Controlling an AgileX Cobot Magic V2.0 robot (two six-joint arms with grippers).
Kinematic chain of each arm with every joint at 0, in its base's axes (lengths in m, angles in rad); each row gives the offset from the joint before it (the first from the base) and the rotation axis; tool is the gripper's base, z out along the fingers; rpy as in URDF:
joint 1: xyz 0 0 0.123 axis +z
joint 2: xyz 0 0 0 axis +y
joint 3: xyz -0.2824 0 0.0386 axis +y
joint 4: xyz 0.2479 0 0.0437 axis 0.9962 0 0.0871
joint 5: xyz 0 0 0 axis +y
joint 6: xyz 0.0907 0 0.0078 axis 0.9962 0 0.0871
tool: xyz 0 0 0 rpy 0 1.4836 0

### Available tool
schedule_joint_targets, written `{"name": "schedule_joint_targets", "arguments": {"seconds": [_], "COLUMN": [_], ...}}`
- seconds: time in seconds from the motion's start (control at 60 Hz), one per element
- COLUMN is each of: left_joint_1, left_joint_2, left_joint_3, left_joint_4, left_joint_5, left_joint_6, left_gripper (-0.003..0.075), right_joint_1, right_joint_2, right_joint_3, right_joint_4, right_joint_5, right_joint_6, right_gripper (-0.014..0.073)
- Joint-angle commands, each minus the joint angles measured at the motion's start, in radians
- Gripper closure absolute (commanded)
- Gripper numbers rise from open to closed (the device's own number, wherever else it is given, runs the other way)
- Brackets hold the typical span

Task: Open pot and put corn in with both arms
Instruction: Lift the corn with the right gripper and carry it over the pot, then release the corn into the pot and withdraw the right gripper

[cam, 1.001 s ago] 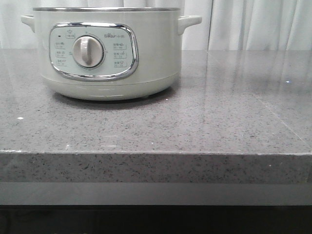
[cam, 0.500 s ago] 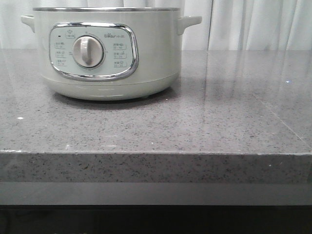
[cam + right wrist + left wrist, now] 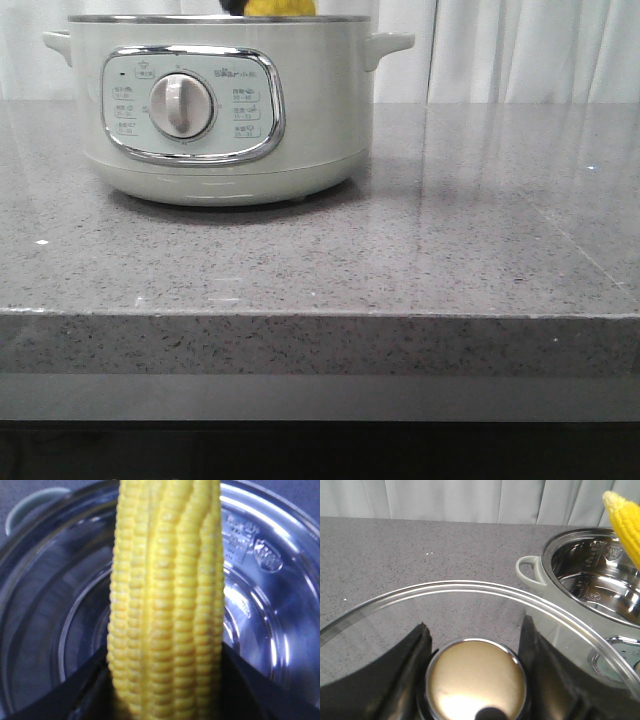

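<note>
Pot (image 3: 225, 110) stands in the upper left of the front view on the grey speckled desk (image 3: 420, 250), its lid off, its dial panel facing the camera; the steel inner bowl (image 3: 260, 620) is bare and shiny. At the bottom of the left wrist view the glass lid (image 3: 470, 592) is carried off to the side of the pot, and the left end effector (image 3: 475, 680) is clenched on its round metal knob (image 3: 476, 680). The corn (image 3: 165, 605) hangs just above the pot's opening; the right end effector (image 3: 165, 690) is grasping it between its dark fingers (image 3: 250, 690); its yellow tip shows at the top edge of the front view.
</note>
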Motion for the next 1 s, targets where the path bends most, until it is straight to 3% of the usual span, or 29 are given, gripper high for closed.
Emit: {"name": "schedule_joint_targets", "arguments": {"seconds": [0.0,0.2,0.4,0.617,0.984], "left_joint_1": [0.0,0.0,0.0,0.0,0.0], "left_joint_2": [-0.008,-0.008,-0.008,-0.008,-0.008], "left_joint_3": [-0.035,-0.035,-0.035,-0.035,-0.035], "left_joint_4": [-0.005,-0.005,-0.005,-0.005,-0.005], "left_joint_5": [-0.15,-0.15,-0.15,-0.15,-0.15], "left_joint_6": [-0.007,-0.007,-0.007,-0.007,-0.007], "left_gripper": [0.05,0.05,0.05,0.05,0.0499], "right_joint_1": [0.0,0.0,-0.003,-0.02,-0.02], "right_joint_2": [-0.043,-0.044,-0.081,-0.246,-0.686], "right_joint_3": [-0.031,-0.036,-0.055,-0.013,0.448], "right_joint_4": [0.004,0.002,0.002,-0.01,-0.014], "right_joint_5": [-0.042,-0.047,-0.032,0.019,-0.159], "right_joint_6": [-0.012,-0.012,-0.012,-0.012,-0.012], "right_gripper": [0.0197,-0.0021,-0.0019,-0.0019,-0.0019]}}
